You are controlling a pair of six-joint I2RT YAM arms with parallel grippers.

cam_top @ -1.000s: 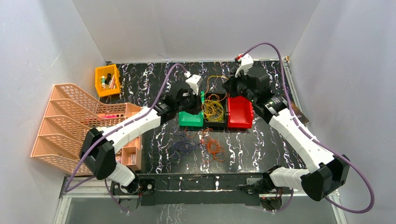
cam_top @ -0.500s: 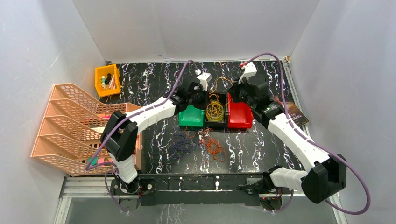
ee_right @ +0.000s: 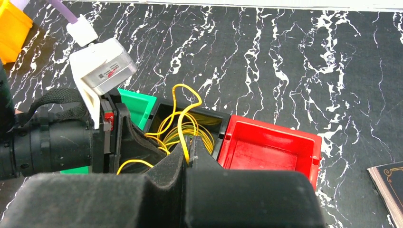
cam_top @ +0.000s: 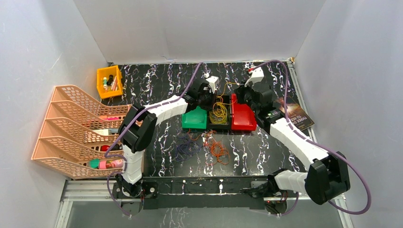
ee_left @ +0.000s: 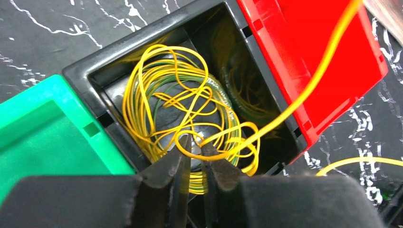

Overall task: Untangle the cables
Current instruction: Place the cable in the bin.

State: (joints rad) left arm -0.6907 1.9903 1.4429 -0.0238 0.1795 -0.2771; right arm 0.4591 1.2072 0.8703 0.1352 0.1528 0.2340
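Note:
A bunch of yellow cables (cam_top: 218,111) lies coiled in the black bin (cam_top: 223,124); it fills the left wrist view (ee_left: 157,80). My left gripper (ee_left: 196,142) hovers over that bin with its jaws a narrow gap apart, and a yellow loop crosses its fingertips. My right gripper (ee_right: 191,142) is shut on one yellow strand (ee_right: 181,121) that rises from the bunch in a loop. Loose dark blue cables (cam_top: 185,148) and orange-red cables (cam_top: 217,151) lie tangled on the table in front of the bins.
A green bin (cam_top: 194,119) and a red bin (cam_top: 243,118) flank the black bin. Orange tray racks (cam_top: 71,123) stand at the left, a small yellow bin (cam_top: 109,80) at the far left, and a book (cam_top: 297,114) at the right.
My left gripper has moved right and farther back, from over the green bin to over the black bin. My right gripper has shifted slightly, still holding the yellow strand.

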